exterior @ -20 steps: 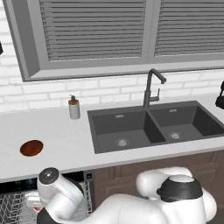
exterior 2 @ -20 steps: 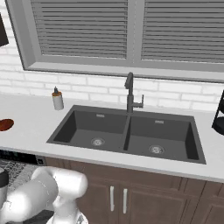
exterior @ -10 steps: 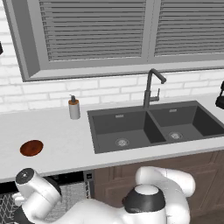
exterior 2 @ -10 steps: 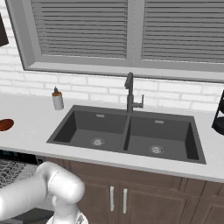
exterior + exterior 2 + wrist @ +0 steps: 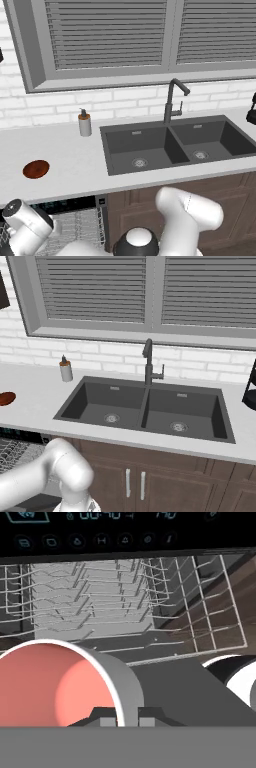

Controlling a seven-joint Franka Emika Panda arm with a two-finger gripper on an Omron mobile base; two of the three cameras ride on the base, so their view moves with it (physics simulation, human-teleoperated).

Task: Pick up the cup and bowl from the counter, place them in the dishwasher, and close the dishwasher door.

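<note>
The arm is reaching down low, in front of the open dishwasher [image 5: 75, 225], which is sitting under the counter [image 5: 75, 165] to the left of the sink [image 5: 170, 145]. Through the hand camera, the cup [image 5: 65, 684] is lying close against the gripper [image 5: 120, 714], its salmon-red inside facing the lens and its white wall running between the two dark finger tips. The fingers [image 5: 102, 716] are pinching that rim, one tip inside the cup and one outside it. Beyond the cup, the grey wire rack [image 5: 125, 597] is stretching back into the machine, and the black control strip [image 5: 125, 532] with its lit marks is showing above the rack.

The bowl [image 5: 36, 169] is resting on the counter well to the left of the sink, near the counter's front edge and just above the dishwasher; from the right side it is peeking in at the frame's left edge [image 5: 6, 398]. A soap dispenser [image 5: 84, 123] is standing by the back wall, just left of the sink. The tap [image 5: 172, 102] is rising behind the sink's divider.
</note>
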